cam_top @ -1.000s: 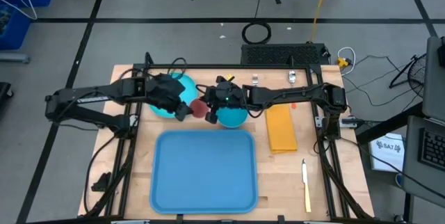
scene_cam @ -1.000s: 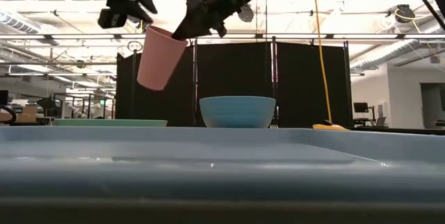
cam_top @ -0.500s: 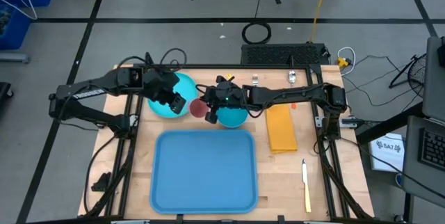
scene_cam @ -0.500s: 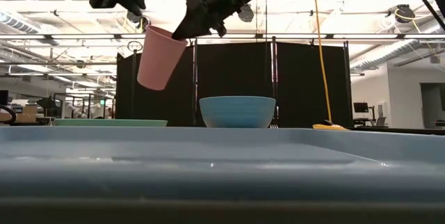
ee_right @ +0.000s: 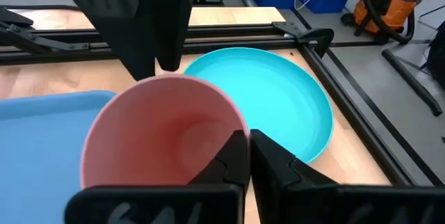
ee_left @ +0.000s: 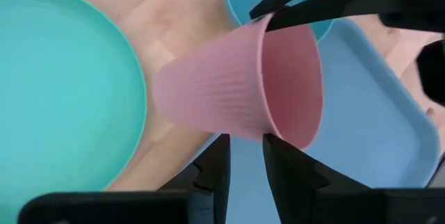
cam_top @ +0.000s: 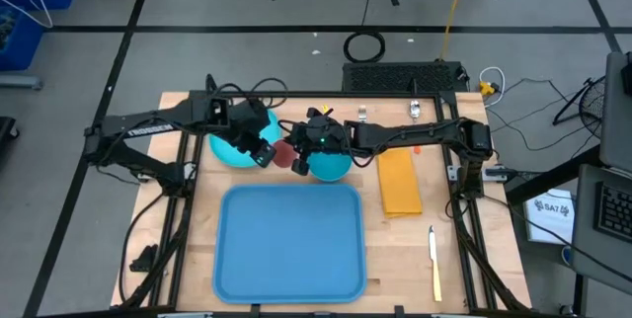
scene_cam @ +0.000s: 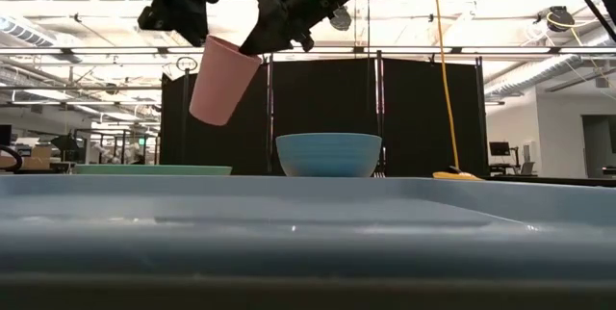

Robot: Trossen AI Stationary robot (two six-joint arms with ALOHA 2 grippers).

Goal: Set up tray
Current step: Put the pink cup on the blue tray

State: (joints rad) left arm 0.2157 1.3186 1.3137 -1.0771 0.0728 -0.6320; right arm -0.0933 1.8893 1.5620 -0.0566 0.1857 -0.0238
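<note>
The pink cup (scene_cam: pixel 223 79) hangs tilted in the air between the teal plate (cam_top: pixel 229 150) and the blue bowl (cam_top: pixel 331 163), beyond the far edge of the light-blue tray (cam_top: pixel 291 244). My right gripper (ee_right: pixel 248 140) is shut on it. My left gripper (ee_left: pixel 245 144) is narrowly open and comes from the table's left. Its fingertips stand at the cup's outer wall (ee_left: pixel 236 85) close to the rim, opposite the right gripper. The plate and the bowl (scene_cam: pixel 328 154) rest on the wooden table. My right gripper pinches the cup's rim (ee_right: pixel 233 130) with one finger inside and one outside. It comes slanting down from the table's right. The cup is lifted clear and tilted, its base hanging lower toward the left. My left gripper: I cannot tell whether its fingertips touch the cup's wall.
A yellow-orange folded napkin (cam_top: pixel 399 182) lies right of the tray, and a knife (cam_top: pixel 434 259) lies near the table's right near corner. The plate (ee_left: pixel 62 78) sits directly below my left arm. The tray's flat bottom (ee_left: pixel 375 113) is bare.
My left gripper shifted slightly and turned a little, staying near the cup's rim. The right gripper and the cup stayed where they were.
</note>
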